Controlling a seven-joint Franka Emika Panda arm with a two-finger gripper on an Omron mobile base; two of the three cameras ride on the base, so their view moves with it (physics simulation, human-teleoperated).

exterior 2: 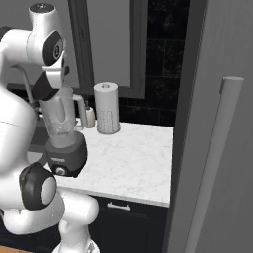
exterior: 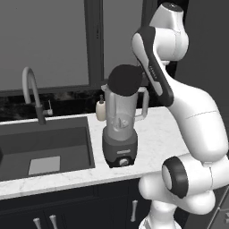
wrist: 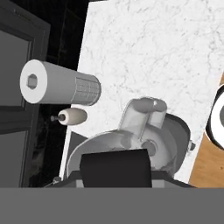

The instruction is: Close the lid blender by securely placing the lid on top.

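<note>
1. The claw (wrist: pixel 114 168) hangs right over the blender (exterior: pixel 120 129); the lid (exterior: pixel 125 79) seems pinched in it, but I cannot tell its grip for sure.
2. The lid, a black disc, sits tilted at the jar's mouth, not flat on the rim.
3. The blender stands upright on the marble table (exterior 2: pixel 133 158), near its front edge, just beside the sink (exterior: pixel 44 147).
4. Behind it stand a small soap bottle (exterior: pixel 101 109) and a paper towel roll (exterior 2: pixel 106 114).
</note>
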